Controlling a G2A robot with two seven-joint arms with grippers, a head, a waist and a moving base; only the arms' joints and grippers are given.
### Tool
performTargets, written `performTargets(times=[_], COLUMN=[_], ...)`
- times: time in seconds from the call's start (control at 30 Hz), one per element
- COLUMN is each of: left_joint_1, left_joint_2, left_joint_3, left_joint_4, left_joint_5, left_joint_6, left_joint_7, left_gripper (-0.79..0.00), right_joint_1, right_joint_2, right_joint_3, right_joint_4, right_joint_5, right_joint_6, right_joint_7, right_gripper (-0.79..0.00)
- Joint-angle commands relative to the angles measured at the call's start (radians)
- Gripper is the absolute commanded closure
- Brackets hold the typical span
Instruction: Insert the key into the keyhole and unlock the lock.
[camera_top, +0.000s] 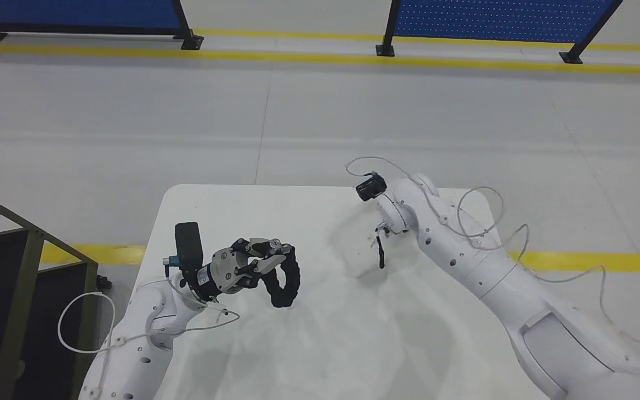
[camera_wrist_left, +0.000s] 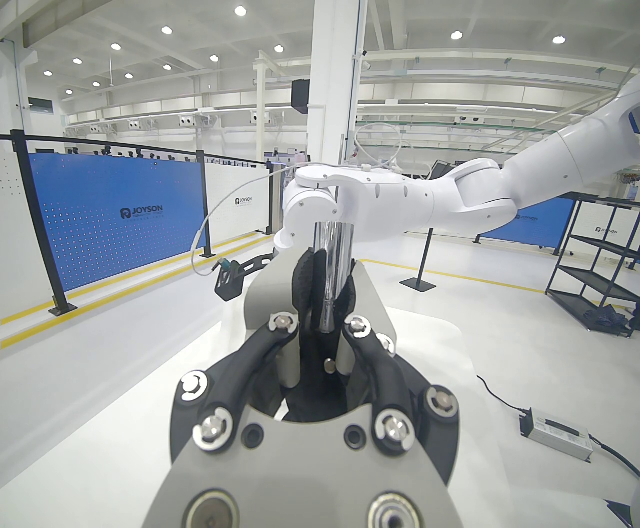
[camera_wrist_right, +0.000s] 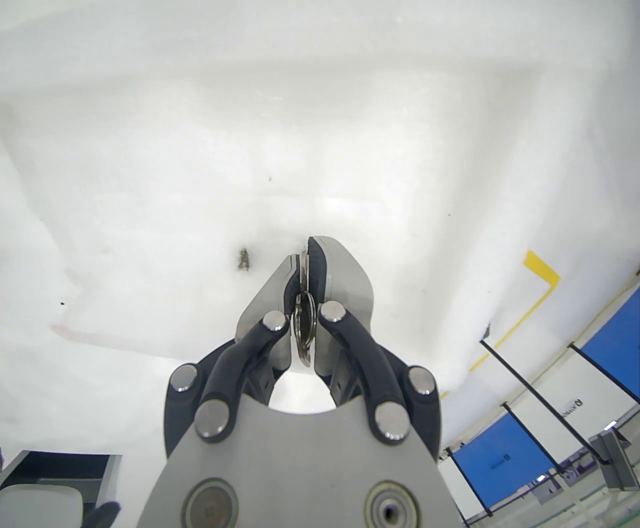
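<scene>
My left gripper (camera_top: 262, 266) is at the near left of the white table (camera_top: 330, 350), shut on the lock (camera_top: 284, 284), a black body with a curved black part. In the left wrist view the lock's chrome bar (camera_wrist_left: 332, 255) stands up between the closed fingers (camera_wrist_left: 370, 300) of the left gripper (camera_wrist_left: 325, 285). My right gripper (camera_top: 381, 255) hangs over the table's middle, to the right of the lock and apart from it. It points down at the tabletop, and the right gripper (camera_wrist_right: 305, 252) is shut on a small metal key with its ring (camera_wrist_right: 303, 325).
A small dark mark (camera_wrist_right: 243, 259) lies on the table just beside the right gripper's tips. A dark metal frame (camera_top: 25, 260) stands off the table's left edge. Blue barrier panels (camera_top: 500, 20) line the far floor. The right arm (camera_wrist_left: 400, 200) spans the space beyond the lock.
</scene>
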Motion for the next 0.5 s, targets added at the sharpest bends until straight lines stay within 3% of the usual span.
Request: performTargets(times=[0.0, 0.2, 0.47], left_joint_1=[0.0, 0.0, 0.0], left_joint_2=[0.0, 0.0, 0.0], left_joint_3=[0.0, 0.0, 0.0], left_joint_4=[0.0, 0.0, 0.0], left_joint_5=[0.0, 0.0, 0.0], left_joint_6=[0.0, 0.0, 0.0], left_joint_7=[0.0, 0.0, 0.0], left_gripper=[0.0, 0.0, 0.0], right_joint_1=[0.0, -0.013, -0.026], right_joint_2=[-0.002, -0.016, -0.035], right_joint_3=[-0.009, -0.034, 0.112], right_joint_4=[-0.003, 0.014, 0.091], right_joint_5=[-0.028, -0.048, 0.323], right_joint_6=[-0.022, -0.101, 0.113], right_joint_7=[0.023, 0.101, 0.129], right_gripper=[0.0, 0.0, 0.0])
